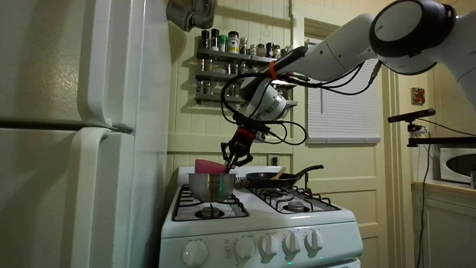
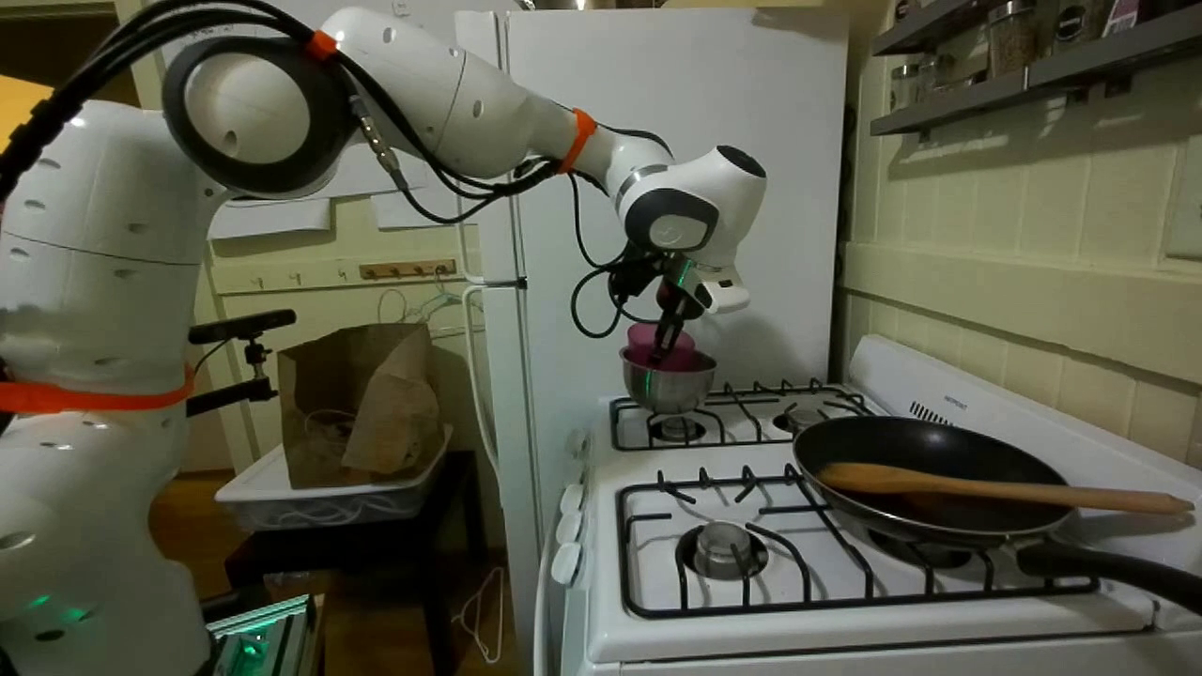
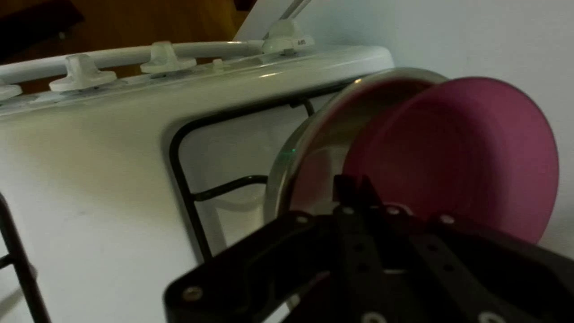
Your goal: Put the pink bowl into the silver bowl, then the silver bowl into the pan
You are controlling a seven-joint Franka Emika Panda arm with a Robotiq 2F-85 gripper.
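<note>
Pinching tilted pink bowl point(image 1: 208, 166) by the rim with my claw point(image 3: 358, 185), I risk wedging it askew in silver bowl point(image 1: 212, 188) by releasing early.

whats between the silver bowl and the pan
Black grate bars and a white strip of stovetop lie between the silver bowl and the pan, in an exterior view.

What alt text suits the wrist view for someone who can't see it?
A black gripper pinches the rim of a tilted pink bowl overlapping the mouth of a silver bowl. Below are a black grate and white stove, with knobs toward the upper left.
</note>
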